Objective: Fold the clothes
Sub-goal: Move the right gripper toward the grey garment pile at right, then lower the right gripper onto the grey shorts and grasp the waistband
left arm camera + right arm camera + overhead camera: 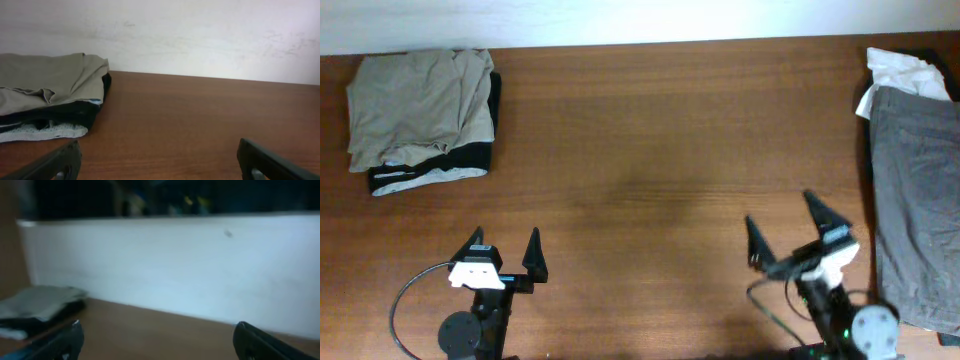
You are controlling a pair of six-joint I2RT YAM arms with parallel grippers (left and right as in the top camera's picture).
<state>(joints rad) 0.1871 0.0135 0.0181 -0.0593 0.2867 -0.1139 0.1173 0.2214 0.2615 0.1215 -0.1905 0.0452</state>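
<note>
A folded stack of clothes (420,120) lies at the far left of the table: a beige garment on top, a black-and-white trimmed one under it. It also shows in the left wrist view (47,95) and, blurred, in the right wrist view (40,307). A grey-olive garment (918,210) lies unfolded along the right edge, with a white shirt (905,72) beyond it. My left gripper (504,256) is open and empty near the front edge, its fingers wide apart (160,162). My right gripper (788,228) is open and empty, just left of the grey garment (157,340).
The brown wooden table (660,140) runs between the two piles. A white wall (200,35) stands behind the table's far edge. A cable (405,300) loops beside the left arm's base.
</note>
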